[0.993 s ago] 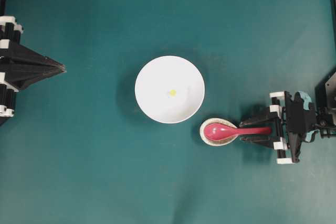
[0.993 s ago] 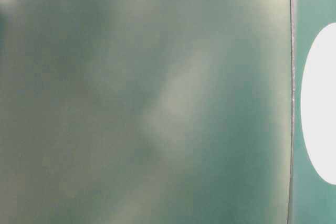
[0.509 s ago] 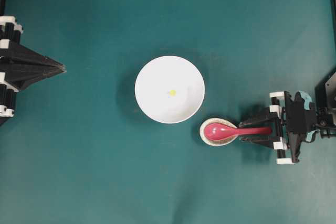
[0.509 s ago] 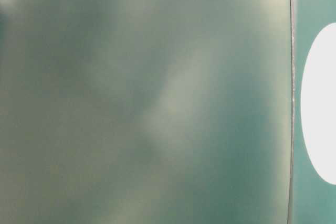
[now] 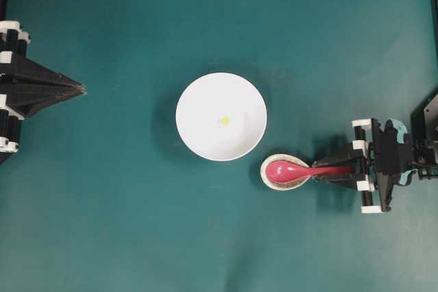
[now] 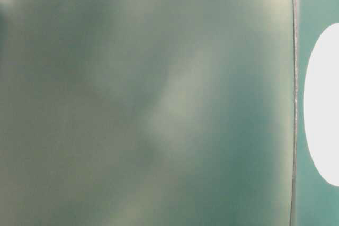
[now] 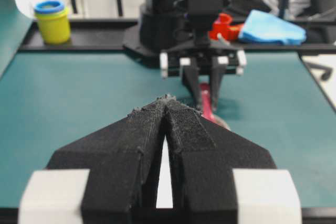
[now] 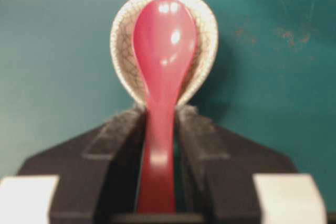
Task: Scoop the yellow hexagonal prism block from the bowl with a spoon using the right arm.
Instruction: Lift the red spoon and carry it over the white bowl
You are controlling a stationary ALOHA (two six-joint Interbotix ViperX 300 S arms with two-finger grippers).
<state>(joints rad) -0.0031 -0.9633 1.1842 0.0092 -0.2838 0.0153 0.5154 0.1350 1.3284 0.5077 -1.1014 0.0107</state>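
White bowl [image 5: 221,116] holds the yellow hexagonal prism block [image 5: 224,120] near its centre. Speckled dish [image 5: 284,172] beside it cradles the spoon [image 5: 301,170] scoop. Right gripper [image 5: 333,170] pinches the spoon handle; left gripper [image 5: 76,89] pressed together, well apart.

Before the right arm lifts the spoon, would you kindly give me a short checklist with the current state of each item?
1. Right gripper straddles the glossy red-pink spoon's handle, one finger on either side: ok.
2. Fingers firmly clamped on the handle: cannot tell; slim gaps seem to remain in the right wrist view.
3. Spoon's scoop rests in the small speckled cream oval dish: ok.
4. Tiny yellow block lies near the middle of the large white bowl: ok.
5. Left gripper parked far from the bowl, fingers together: ok.
6. Green table between dish and bowl free of obstacles: ok.
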